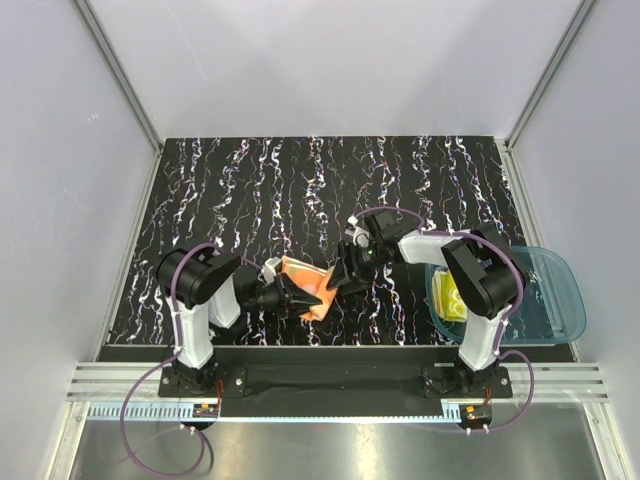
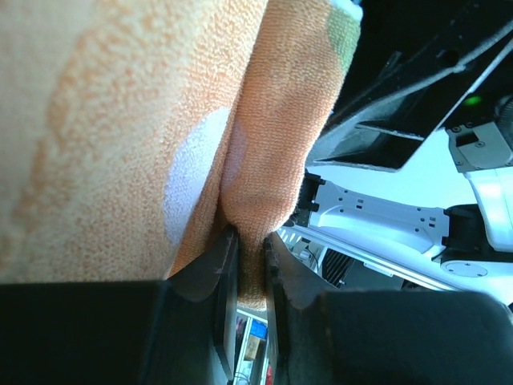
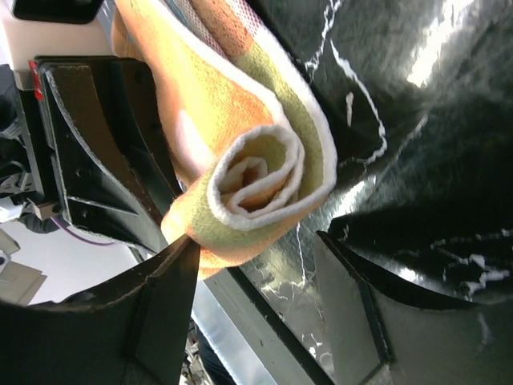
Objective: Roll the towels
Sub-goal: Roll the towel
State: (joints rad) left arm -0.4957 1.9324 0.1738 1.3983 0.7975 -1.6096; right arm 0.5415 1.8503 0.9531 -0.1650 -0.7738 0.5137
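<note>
The orange towel with pale dots (image 1: 312, 283) hangs between my two arms at the table's front middle. My left gripper (image 1: 292, 297) is shut on a fold of it; in the left wrist view the cloth (image 2: 120, 120) fills much of the left and upper middle of the frame and is pinched between the jaws of that gripper (image 2: 250, 237). The towel's other end is wound into a loose roll (image 3: 256, 172). My right gripper (image 3: 255, 242) stands open just below the roll, one finger touching it. The yellow towel (image 1: 452, 298) lies in the tray.
A translucent blue tray (image 1: 560, 305) sits at the table's right front edge, beside the right arm's base. The black marbled tabletop (image 1: 300, 190) stretches behind the arms. Grey walls enclose the table on three sides.
</note>
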